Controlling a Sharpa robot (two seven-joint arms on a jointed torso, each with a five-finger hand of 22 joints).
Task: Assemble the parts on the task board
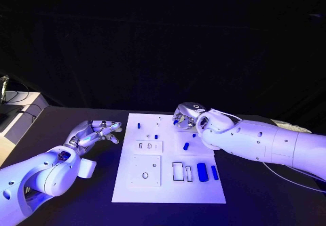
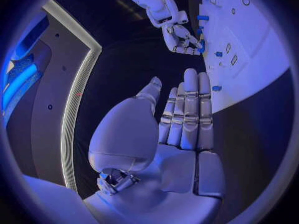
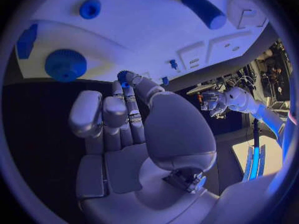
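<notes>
We see the right hand (image 1: pixel 183 115) pinching 1 small blue part (image 3: pixel 124 77) over the task board (image 1: pixel 170 190) at upper centre, seemingly ready for seating; the left hand (image 1: pixel 98 132) waits spread and empty at centre-left.

A robotics lab or demo booth: a black bench (image 1: pixel 68 188) under black drapes, a white task board (image 1: pixel 170 193), cabled equipment beyond the left robot hand (image 1: pixel 95 133).

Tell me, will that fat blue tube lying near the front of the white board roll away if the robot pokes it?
Probably. The blue tube looks round and lies flat on the white board, so a sideways poke could roll it. It seems stiff, likely light plastic.
</notes>
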